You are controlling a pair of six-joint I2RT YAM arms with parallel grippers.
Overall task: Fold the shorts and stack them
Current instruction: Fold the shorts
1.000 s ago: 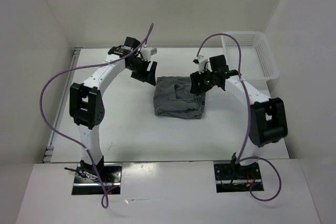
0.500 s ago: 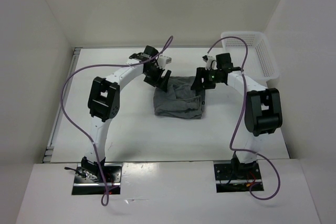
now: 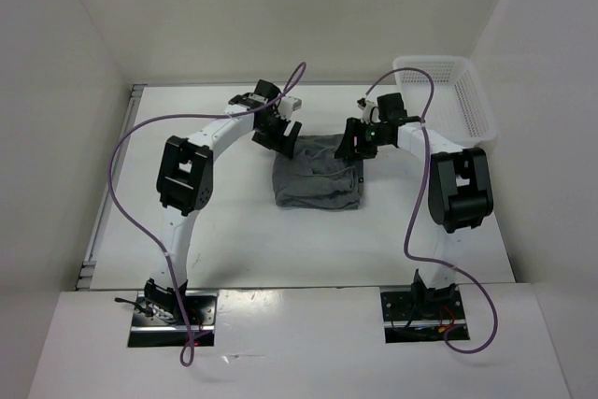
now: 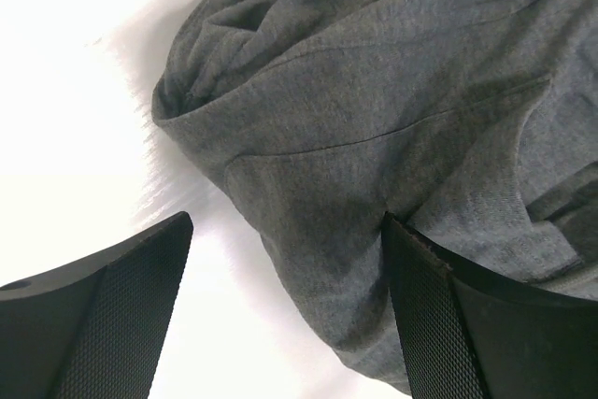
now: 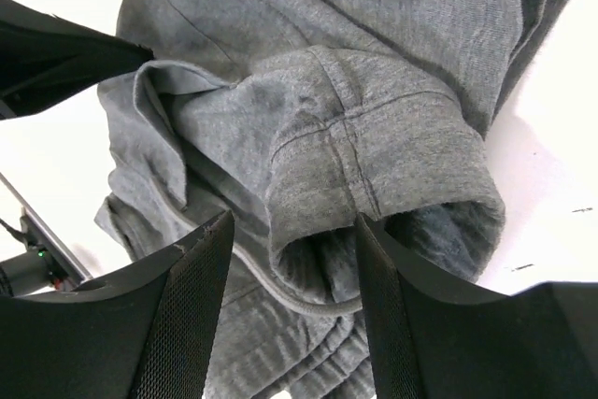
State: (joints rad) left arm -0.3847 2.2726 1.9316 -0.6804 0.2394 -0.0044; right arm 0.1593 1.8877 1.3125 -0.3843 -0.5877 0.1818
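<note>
The grey shorts [image 3: 318,175] lie folded in a rumpled block in the middle of the white table [image 3: 224,221]. My left gripper [image 3: 286,145] is open at their far left corner; in the left wrist view the grey fabric [image 4: 374,119] sits between its spread fingers [image 4: 103,315], one finger at the cloth's edge. My right gripper [image 3: 353,149] is partly closed at the far right corner; in the right wrist view a folded hem and seam [image 5: 364,156] and the thin drawstring [image 5: 299,296] lie between its fingers [image 5: 187,315].
A white mesh basket [image 3: 448,95] stands at the far right corner of the table. White walls close in the back and both sides. Purple cables arch over both arms.
Both arms lowered at the shorts' far corners. The left gripper has come down to the cloth's far edge; the right is still above it. The shorts have not visibly moved.
</note>
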